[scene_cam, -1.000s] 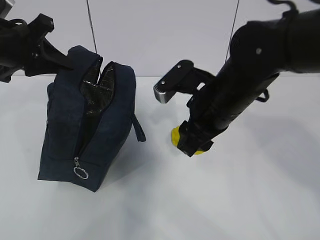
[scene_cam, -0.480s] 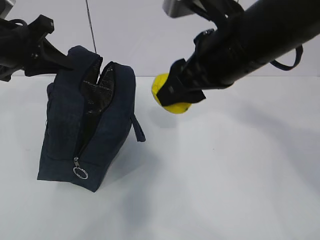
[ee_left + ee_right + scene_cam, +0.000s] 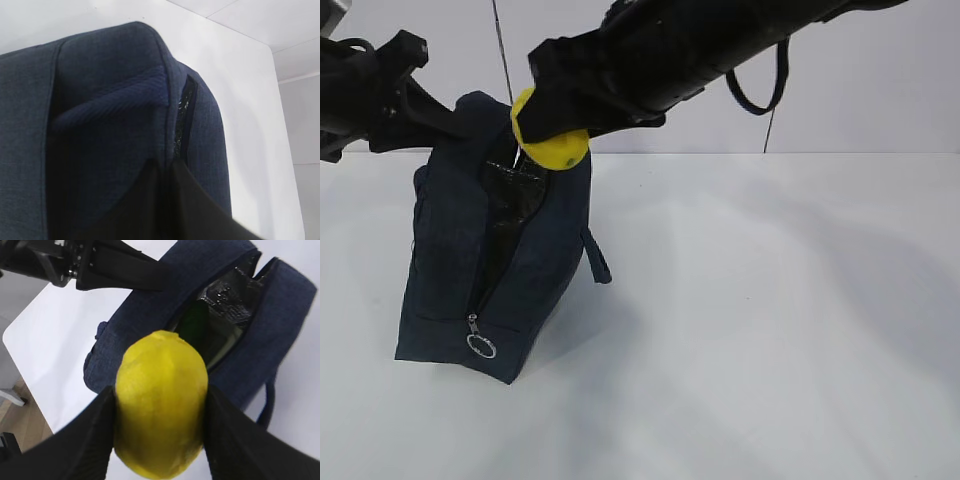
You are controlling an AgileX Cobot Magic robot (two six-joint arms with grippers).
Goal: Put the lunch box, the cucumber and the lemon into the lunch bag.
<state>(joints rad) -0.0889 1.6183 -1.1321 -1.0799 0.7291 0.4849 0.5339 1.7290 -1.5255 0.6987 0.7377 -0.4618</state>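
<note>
Carried from mid-frame to upper left of the exterior view: lemon (image 3: pixel 550 140), clamped in the right gripper (image 3: pixel 555 115) above the open lunch bag (image 3: pixel 500 250). Left gripper (image 3: pixel 445 122) pinched shut on the bag's top edge. Left wrist view: mostly navy fabric (close up). Right wrist view: lemon squeezed between both fingers (image 3: pixel 90 432), dark green showing inside the bag.

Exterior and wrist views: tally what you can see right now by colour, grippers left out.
Yellow: 1, the lemon
Navy: 1, the lunch bag
Dark green: 1, a glossy shape inside the bag opening, likely the cucumber
Total: 3
</note>
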